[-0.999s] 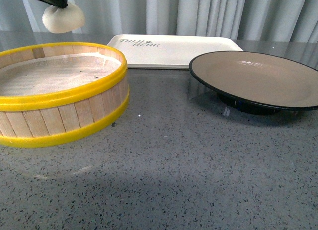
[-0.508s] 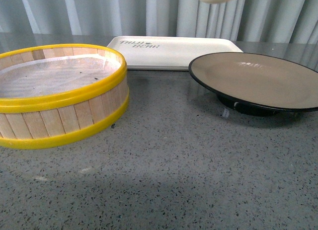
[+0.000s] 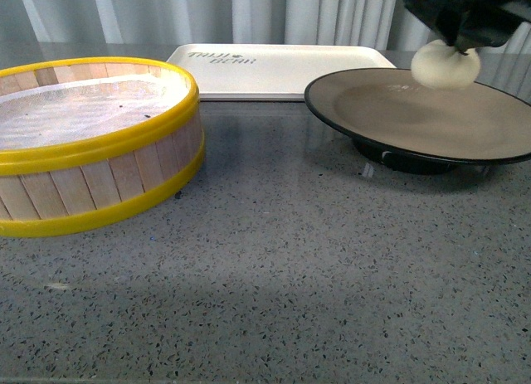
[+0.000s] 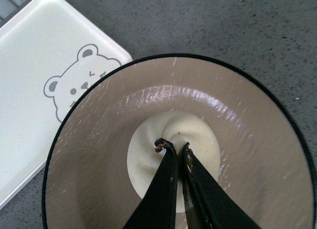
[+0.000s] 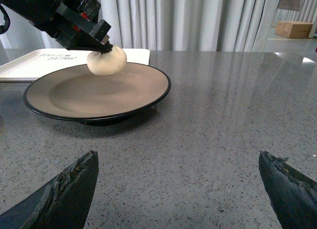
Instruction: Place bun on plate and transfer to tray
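Bun [image 3: 445, 65] has descended over the plate [image 3: 390, 110] (left pincer [image 4: 173, 146] pinching its top).

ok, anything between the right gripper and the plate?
Only bare countertop between the right gripper and the plate, per the right wrist view.

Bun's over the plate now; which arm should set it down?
Left. The left gripper is shut on the bun by its twisted top, directly over the plate; it only needs to lower and release. The right gripper is open and empty, short of the plate.
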Motion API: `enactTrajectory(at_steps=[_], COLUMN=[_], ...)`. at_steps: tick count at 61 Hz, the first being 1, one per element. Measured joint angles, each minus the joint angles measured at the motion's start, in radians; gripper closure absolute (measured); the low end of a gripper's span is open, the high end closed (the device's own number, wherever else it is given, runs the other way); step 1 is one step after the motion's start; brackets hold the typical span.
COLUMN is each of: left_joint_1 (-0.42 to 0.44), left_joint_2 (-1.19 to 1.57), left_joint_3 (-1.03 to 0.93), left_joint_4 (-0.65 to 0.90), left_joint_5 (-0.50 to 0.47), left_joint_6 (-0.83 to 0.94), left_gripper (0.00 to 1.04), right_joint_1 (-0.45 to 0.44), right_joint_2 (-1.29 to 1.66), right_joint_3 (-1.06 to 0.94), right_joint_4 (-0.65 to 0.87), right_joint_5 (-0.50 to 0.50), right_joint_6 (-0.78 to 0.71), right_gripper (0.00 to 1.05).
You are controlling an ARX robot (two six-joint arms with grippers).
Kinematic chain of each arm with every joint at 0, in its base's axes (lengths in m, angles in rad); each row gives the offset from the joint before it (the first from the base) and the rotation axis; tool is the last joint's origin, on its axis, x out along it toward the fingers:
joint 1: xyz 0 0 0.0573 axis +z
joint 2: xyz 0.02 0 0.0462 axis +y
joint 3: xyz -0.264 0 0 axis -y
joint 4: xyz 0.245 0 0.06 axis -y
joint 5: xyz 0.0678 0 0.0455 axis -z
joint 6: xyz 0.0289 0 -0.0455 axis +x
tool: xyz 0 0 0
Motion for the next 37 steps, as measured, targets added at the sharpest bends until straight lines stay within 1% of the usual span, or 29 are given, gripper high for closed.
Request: enactTrajectory(at_steps=[4,13,37], left_joint_1=[0.013,0.029,0.029], left_joint_2=[0.021,0.037,0.037], left_joint_3=[0.011,0.002,-0.057], left_joint_4=[-0.006,-0.01,-0.019], left_joint_5=[-0.022,-0.022,-0.014], left_joint_6=[0.007,0.011,0.011], left_gripper=[1.01,1.01,1.01], right_joint_1=[0.0,0.0,0.0], right_joint_2=[0.0,0.0,0.0], right_joint_3=[0.0,0.0,0.0], right_joint_4=[0.0,0.0,0.0], right_joint_5=[0.0,0.0,0.0], right_joint_6=[0.0,0.0,0.0], right_gripper=[0.08,0.08,0.08])
